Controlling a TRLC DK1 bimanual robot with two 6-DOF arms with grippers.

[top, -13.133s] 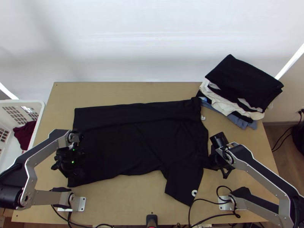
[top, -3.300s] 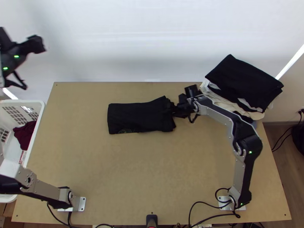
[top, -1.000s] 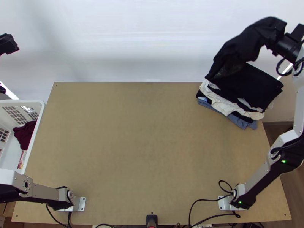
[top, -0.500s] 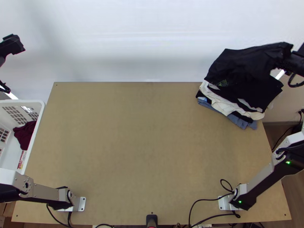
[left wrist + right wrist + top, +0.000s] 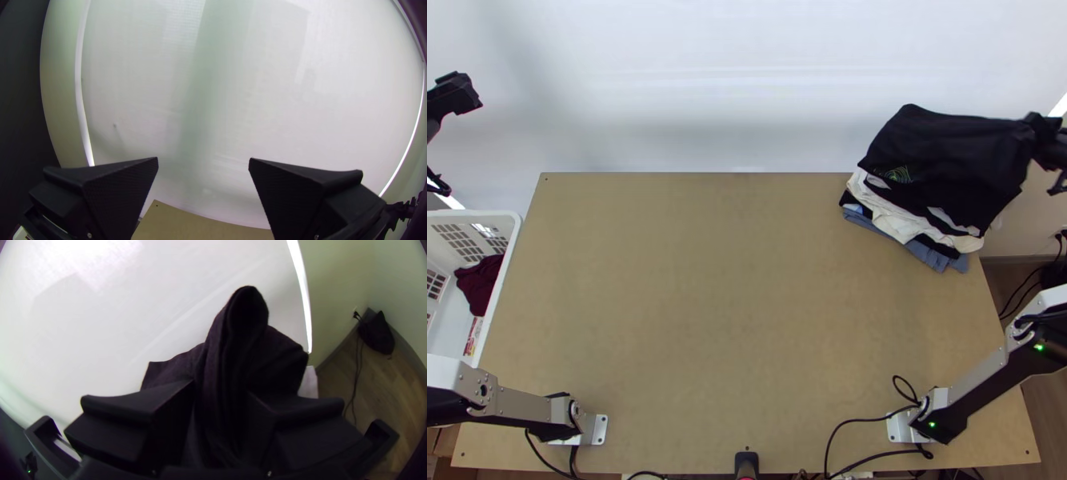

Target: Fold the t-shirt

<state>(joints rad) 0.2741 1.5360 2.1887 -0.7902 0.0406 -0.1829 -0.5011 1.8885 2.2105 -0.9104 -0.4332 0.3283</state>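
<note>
The folded black t-shirt (image 5: 951,152) lies across the top of the clothes pile at the back right, its small green print facing up. At the shirt's right end, in the top view, is my right gripper (image 5: 1045,140). In the right wrist view the right gripper (image 5: 222,418) is shut on the bunched layers of the t-shirt (image 5: 231,360), which stand up between its fingers. My left gripper (image 5: 447,132) hangs high beyond the basket at the far left, away from the shirt. The left gripper (image 5: 203,178) has its fingers wide apart and holds nothing in the left wrist view.
Beneath the t-shirt, white, black and blue garments (image 5: 939,248) are stacked at the table's back right corner. A white basket (image 5: 511,240) with a dark red cloth (image 5: 479,284) stands left of the wooden table (image 5: 731,304). Cables run along the near edge.
Over the last second the right gripper lowered the t-shirt's raised end toward the pile, and the shirt flattened out on top. Earlier it was spread on the table, then folded there. The left arm swung away.
</note>
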